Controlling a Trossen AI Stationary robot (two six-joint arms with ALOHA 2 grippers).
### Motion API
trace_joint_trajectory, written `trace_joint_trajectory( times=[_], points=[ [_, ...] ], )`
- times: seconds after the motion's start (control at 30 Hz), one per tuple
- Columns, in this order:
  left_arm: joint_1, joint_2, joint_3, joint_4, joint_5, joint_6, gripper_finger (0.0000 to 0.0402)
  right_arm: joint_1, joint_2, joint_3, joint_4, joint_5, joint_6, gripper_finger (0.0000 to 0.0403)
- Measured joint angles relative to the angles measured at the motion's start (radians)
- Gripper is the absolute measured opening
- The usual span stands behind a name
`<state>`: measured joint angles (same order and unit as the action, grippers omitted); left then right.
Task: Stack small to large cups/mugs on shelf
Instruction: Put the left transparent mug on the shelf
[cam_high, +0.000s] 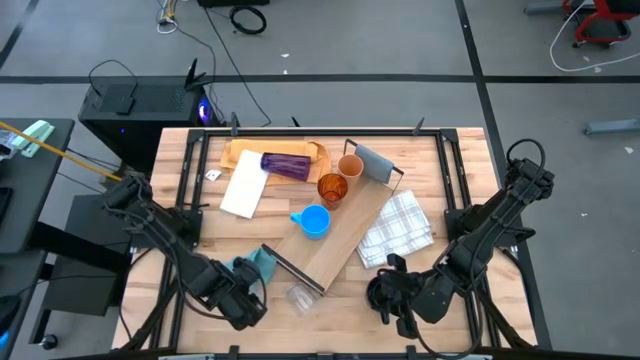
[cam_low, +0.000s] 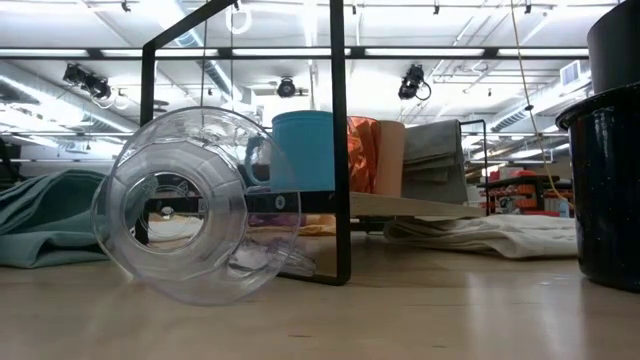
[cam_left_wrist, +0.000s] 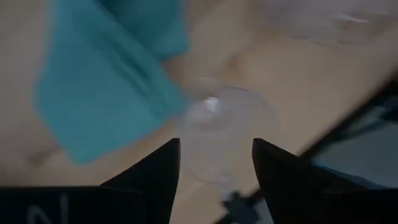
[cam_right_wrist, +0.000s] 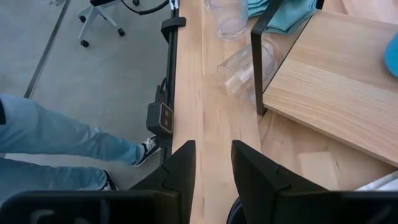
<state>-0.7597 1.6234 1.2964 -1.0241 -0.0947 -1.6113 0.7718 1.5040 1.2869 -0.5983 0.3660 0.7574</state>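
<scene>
Grey workshop floor with taped lines and loose cables around a light butcher-block counter (cam_high: 455, 160).

- Long light-wood shelf board with black end frames (cam_high: 350, 235) lies diagonally across the counter's middle. On it, in a row from the far end: tan cup (cam_high: 350, 166), amber translucent cup (cam_high: 332, 188), light blue mug (cam_high: 314, 222). Side by side, not nested.
- Purple tumbler (cam_high: 286, 165) lies on its side on the tan paper sheet (cam_high: 240, 153) toward the far edge, off the shelf.
- Clear ribbed cup (cam_high: 299, 296) lies on its side on the counter at the shelf's near end frame; a second clear cup (cam_right_wrist: 227, 16) stands just beyond it.
- Left gripper (cam_high: 247, 300) at the near edge beside the teal cloth (cam_high: 252, 266), fingers parted over a clear cup (cam_left_wrist: 217, 121), not gripping it.
- Right gripper (cam_high: 398, 305) at the near edge; fingers a narrow gap apart, nothing between them in its wrist view.

Judgement: partway. Three vessels shelved; tumbler and clear cups remain, and no stacking is done.
</scene>
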Motion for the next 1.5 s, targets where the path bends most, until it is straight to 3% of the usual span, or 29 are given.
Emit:
trace_joint_trajectory(
  times=[0.47, 1.5],
  points=[
    [0.000, 0.000, -0.027, -0.051, 0.071, 0.105, 0.0196, -0.006, 0.000, 0.000, 0.000, 0.000, 0.001, 0.0111],
    [0.019, 0.000, -0.044, -0.007, 0.074, -0.001, 0.0169, -0.006, 0.000, 0.000, 0.000, 0.000, 0.003, 0.0111]
  ],
)
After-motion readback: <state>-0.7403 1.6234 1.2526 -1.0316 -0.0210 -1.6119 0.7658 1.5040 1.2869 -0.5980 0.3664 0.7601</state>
